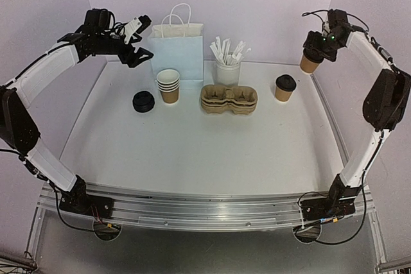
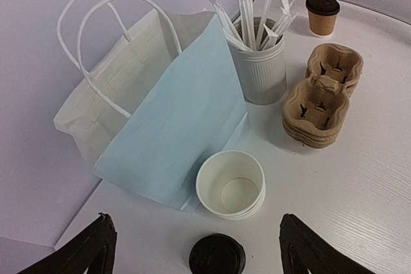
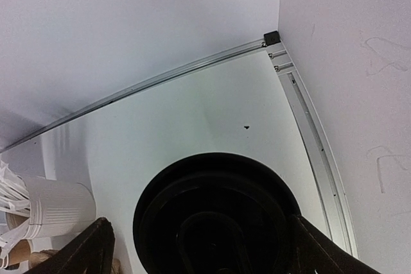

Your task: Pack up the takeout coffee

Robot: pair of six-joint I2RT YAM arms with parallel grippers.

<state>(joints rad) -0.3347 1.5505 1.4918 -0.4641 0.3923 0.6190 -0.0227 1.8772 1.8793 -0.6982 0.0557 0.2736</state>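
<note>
Kraft cup in hand: the right pincer [image 3: 202, 248] grips a lidded cup [image 1: 310, 63] at the far right corner, fingers spread wide about its sides. The cup appears to hang clear of the tabletop [image 1: 192, 152].
Step, as judged: carrying that cup to the tabletop just right of the other lidded cup.
Doing it well: keep the cup upright, centre it over the clear tabletop beside the other lidded cup and lower it straight until it stands. Let go only then, because a cup set down skewed could tip over.
Left pincer [image 2: 196, 222]: wide and empty, hovering at the far left above the open cups [image 2: 231, 185] and the loose lids [image 1: 143, 102].
Second lidded cup [image 1: 284, 88]: stands on the tabletop just right of the carriers.
Carrier stack: nested pulp trays, every visible well empty.
Open cups: nested brown cups, white inside, nothing in the top one.
Loose lids: black, on the tabletop left of the open cups.
White ribbed cup [image 2: 259, 68]: full of paper-wrapped straws.
Blue paper bag [image 2: 173, 126]: against the far wall; its contents cannot be seen.
</note>
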